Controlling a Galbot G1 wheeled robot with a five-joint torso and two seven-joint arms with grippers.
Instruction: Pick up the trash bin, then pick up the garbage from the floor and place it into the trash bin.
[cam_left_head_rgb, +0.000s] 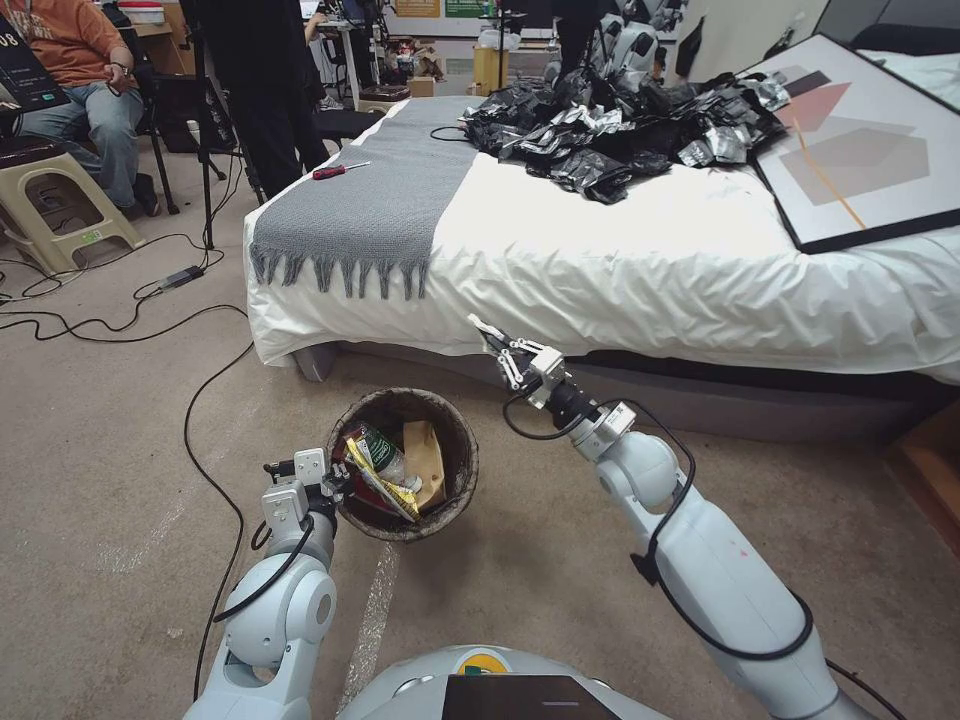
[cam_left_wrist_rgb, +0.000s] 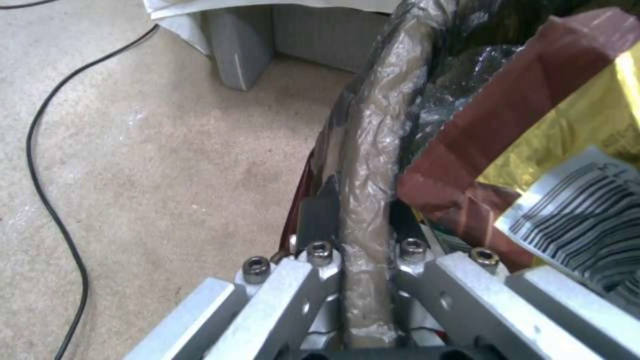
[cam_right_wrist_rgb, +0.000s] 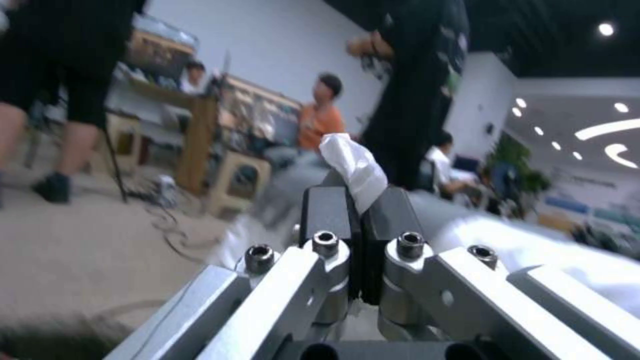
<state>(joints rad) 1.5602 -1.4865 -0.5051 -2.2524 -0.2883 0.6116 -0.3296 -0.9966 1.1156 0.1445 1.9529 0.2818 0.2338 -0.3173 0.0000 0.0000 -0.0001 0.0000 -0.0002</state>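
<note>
1. White tissue wad (cam_right_wrist_rgb: 353, 167), soft and nearly weightless, sits pinched between the pads of the right gripper (cam_left_head_rgb: 492, 336), raised in front of the bed (cam_left_head_rgb: 640, 270) and just beyond the trash bin (cam_left_head_rgb: 452, 425); such a scrap crushes easily and should drop freely once let go
2. Plastic and light, the trash bin is lifted by its lined rim, the stiffest place to take hold; the left gripper (cam_left_wrist_rgb: 365, 235) is clamped across that rim, one finger inside and one outside
3. Already inside the bin lie a yellow wrapper (cam_left_head_rgb: 372, 478), a green-labelled bottle (cam_left_head_rgb: 383, 452) and a tan paper bag (cam_left_head_rgb: 425, 455)
4. Judged from this, the thin liner may slip under the fingers
</note>
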